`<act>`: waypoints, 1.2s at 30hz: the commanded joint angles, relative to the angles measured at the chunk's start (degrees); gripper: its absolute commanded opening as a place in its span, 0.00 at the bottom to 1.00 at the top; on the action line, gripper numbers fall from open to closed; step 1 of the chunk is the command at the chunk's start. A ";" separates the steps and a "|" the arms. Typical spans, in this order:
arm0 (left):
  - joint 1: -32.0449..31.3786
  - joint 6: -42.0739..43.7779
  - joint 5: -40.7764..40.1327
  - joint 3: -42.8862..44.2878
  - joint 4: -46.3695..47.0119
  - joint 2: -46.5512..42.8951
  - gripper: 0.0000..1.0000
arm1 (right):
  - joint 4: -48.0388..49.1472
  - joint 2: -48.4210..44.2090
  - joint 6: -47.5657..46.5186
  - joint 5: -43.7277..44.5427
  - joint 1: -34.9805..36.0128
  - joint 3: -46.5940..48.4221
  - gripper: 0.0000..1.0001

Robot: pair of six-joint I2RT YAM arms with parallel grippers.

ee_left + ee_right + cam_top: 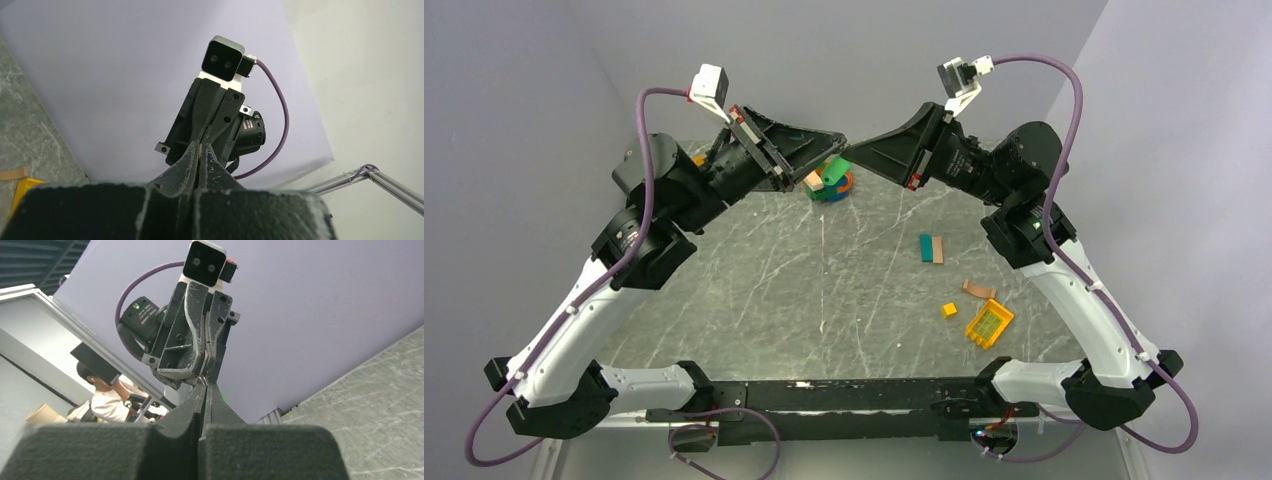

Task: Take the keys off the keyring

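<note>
Your top view looks down over the grey marbled tabletop (824, 290); left wrist closely faces the black right gripper (202, 137), right wrist the black left gripper (203, 369).

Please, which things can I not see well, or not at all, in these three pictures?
Keys: none shows in any view.
Keyring: right wrist view shows only a thin wire loop; the right fingers and left fingers cover the rest. Top view: too small.
Coloured blocks: top view, partly behind the left fingers.
Yellow tray: left wrist view, mostly hidden by the fingers' dark base.
</note>
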 commanded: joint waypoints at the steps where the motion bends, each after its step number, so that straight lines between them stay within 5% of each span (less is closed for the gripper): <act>1: -1.39 2.20 -0.25 -0.37 5.75 0.15 0.00 | 6.99 -1.14 3.60 1.17 1.07 -1.43 0.00; 36: -4.17 4.97 0.46 -3.82 23.61 1.19 0.00 | 19.65 2.55 10.81 1.93 7.54 -1.67 0.00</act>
